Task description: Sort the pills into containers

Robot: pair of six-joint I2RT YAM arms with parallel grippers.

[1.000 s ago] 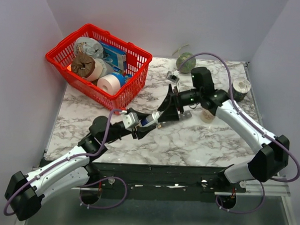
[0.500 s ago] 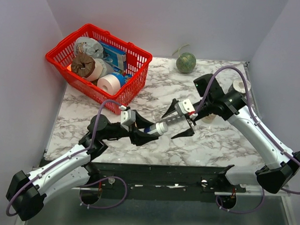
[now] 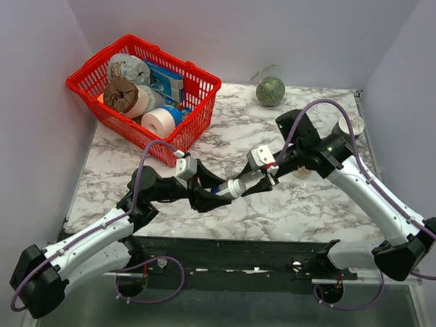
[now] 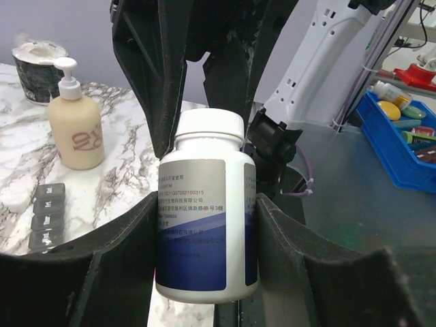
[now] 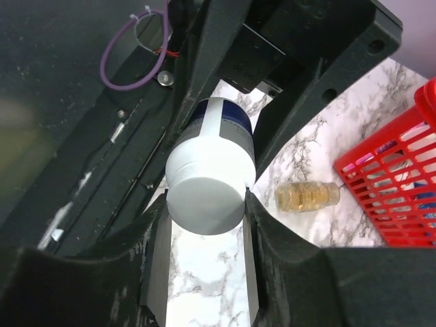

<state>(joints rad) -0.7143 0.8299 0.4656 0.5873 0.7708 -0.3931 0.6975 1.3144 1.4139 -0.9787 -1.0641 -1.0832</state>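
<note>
Task progress is judged to be at the start. The pills [image 5: 307,195] sit in their clear vial, which lies on its side on the marble table [image 3: 303,211] just beside the red basket [image 3: 145,95]. Neither arm touches it. The containers [image 4: 46,212], a dark strip near the pump bottle [image 4: 76,133], appear closed, and nothing shows as sorted.

The left gripper [image 3: 208,195] clamps a white-capped bottle [image 4: 201,204] by its body. The right gripper [image 3: 259,181] is pressed onto its cap [image 5: 206,204], with a finger on either side.

The surface is white-grey marble, with a green ball [image 3: 270,90] at the far edge. The walls are plain pale lilac.
</note>
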